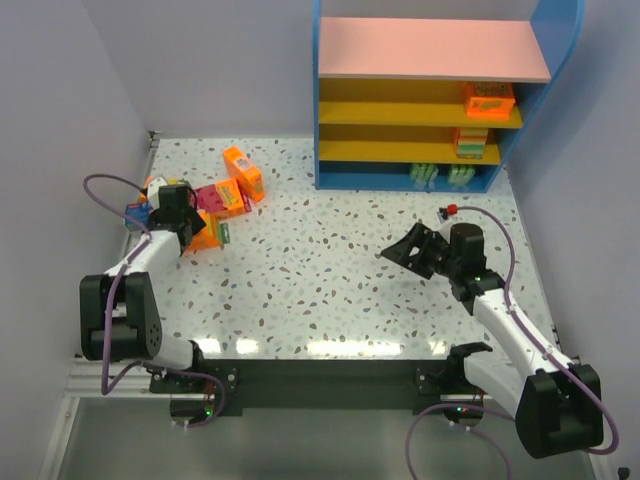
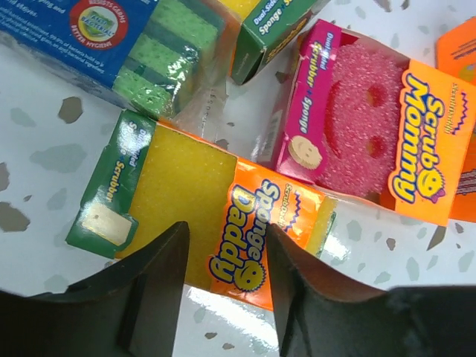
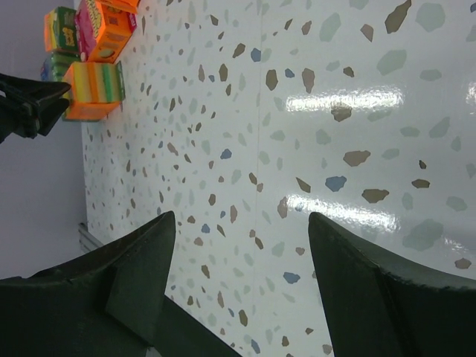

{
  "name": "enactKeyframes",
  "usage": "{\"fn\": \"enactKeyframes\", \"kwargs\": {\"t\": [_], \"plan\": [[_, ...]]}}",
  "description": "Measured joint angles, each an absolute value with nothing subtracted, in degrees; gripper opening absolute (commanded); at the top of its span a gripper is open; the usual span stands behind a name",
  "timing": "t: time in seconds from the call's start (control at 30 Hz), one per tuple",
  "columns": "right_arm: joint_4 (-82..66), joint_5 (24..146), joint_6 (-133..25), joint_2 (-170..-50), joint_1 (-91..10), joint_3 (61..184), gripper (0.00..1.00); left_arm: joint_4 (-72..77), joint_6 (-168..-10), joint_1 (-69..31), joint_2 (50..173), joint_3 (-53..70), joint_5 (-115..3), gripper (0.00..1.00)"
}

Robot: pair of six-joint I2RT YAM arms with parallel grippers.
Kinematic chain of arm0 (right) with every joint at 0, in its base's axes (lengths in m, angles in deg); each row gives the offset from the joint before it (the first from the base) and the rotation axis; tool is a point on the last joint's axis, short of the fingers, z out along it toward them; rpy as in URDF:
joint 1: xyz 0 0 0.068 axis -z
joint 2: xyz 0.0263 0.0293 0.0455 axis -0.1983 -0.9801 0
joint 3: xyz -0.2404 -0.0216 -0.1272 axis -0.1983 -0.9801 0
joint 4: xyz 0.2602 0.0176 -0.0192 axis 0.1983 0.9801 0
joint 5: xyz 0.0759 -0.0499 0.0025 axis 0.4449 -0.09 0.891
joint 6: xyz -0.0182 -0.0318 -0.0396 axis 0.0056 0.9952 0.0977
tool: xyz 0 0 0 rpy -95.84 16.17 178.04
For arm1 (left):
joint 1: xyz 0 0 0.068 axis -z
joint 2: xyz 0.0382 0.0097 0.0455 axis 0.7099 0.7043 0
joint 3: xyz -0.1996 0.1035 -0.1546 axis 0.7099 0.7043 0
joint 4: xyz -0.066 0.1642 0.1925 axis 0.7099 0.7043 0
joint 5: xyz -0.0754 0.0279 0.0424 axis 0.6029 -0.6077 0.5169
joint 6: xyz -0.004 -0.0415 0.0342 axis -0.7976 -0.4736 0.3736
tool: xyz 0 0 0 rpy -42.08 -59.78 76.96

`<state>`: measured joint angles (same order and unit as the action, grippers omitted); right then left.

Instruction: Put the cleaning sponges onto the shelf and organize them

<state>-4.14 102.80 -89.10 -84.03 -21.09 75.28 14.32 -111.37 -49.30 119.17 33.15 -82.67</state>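
At the left of the overhead view, the left pincer (image 1: 172, 208) is hanging over a loose heap of sponge packs (image 1: 222, 198) that is lying on the speckled table (image 1: 320, 290), well apart from the shelf. In the left wrist view its dark fingers (image 2: 160, 282) are closing, parted over an orange Sponge Daddy pack (image 2: 223, 216) with a yellow sponge and a green end. The tips are overlapping that pack's near edge, and I cannot tell whether they are touching it. A blue pack (image 2: 89, 30) showing green sponges is sitting in the upper left of that frame. A magenta Scrub Mommy pack (image 2: 357, 141) is lying just beside the Sponge Daddy pack at the upper right. At the heap's right end in the overhead view, a tilted orange pack (image 1: 243, 172) is leaning. Farther right, the right pincer (image 1: 412, 250) is hovering over bare table, its jaws spread wide and gripping nothing. In its wrist view the heap is showing small in the upper left corner. At the upper right the blue-framed shelf (image 1: 430, 48) is standing at the table's far edge. It is carrying an upper-tier pack (image 1: 488, 100), a middle-tier pack (image 1: 470, 143), both orange, and green sponges (image 1: 425, 176) on the bottom tier
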Motion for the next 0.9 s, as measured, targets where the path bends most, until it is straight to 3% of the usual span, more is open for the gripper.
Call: {"fn": "enactKeyframes", "kwargs": {"t": [0.23,0.63,0.9], "plan": [[-2.37,102.80,-86.91,-83.90,-21.09,75.28,0.76,1.28,-111.53,-48.38,117.94,39.88,-72.77,0.43],[2.11,102.87,-83.66,-84.03,-22.40,75.32,0.76,-6.68,-116.42,-25.98,111.69,49.10,-58.23,0.39],[1.61,101.16,-85.73,-86.39,-30.18,75.32,0.75,-16.30,-124.71,-13.32,118.10,48.97,-55.04,0.34]]}}
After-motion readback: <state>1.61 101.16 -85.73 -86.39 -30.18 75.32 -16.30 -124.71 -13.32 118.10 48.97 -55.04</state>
